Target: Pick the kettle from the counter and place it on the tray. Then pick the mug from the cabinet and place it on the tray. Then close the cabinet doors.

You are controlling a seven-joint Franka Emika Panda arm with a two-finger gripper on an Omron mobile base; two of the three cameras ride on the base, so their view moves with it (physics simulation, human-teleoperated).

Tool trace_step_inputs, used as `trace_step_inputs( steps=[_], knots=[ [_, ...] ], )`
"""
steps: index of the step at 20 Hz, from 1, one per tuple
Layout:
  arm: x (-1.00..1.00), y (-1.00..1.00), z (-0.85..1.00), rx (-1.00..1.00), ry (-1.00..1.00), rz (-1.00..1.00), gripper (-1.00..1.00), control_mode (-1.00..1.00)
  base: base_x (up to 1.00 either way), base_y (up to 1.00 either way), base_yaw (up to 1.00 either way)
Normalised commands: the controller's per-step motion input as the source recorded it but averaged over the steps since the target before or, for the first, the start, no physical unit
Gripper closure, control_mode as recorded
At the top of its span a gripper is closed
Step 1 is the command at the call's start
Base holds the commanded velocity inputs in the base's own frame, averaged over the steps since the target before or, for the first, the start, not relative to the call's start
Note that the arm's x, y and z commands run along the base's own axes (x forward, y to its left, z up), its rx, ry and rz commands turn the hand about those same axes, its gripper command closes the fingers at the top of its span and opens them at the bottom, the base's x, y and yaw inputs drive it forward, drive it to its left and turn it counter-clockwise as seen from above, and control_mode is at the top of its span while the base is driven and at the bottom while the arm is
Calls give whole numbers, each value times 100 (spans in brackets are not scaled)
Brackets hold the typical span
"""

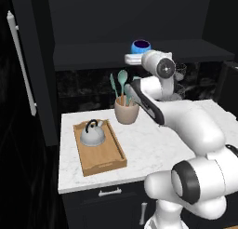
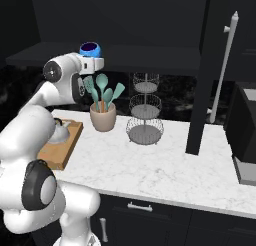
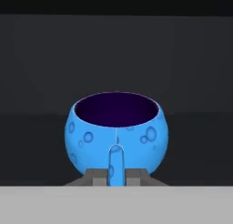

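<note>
On the tray one kettle; end effector grips one mug

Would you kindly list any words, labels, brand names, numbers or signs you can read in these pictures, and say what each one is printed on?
None: there is no readable text in any view.
The mug bears only a pattern of pale bubble-like circles, no lettering.
The kettle, the tray, the utensil crock and the cabinet doors are plain, with no labels or marks.
The robot arm carries no logo or number that can be made out.
</note>
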Motion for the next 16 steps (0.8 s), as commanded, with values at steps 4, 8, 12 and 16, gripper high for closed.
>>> trace_step_inputs(
  steps=[4,8,12,16],
  knots=[
    [-85,12,0,-6,-5,7,100,-100,0,0,0],
    [-63,3,2,-13,0,18,100,-100,0,0,0],
    [-64,3,0,-19,0,32,100,-100,0,0,0],
    [-77,0,0,-15,0,46,100,-100,0,0,0]
  ],
)
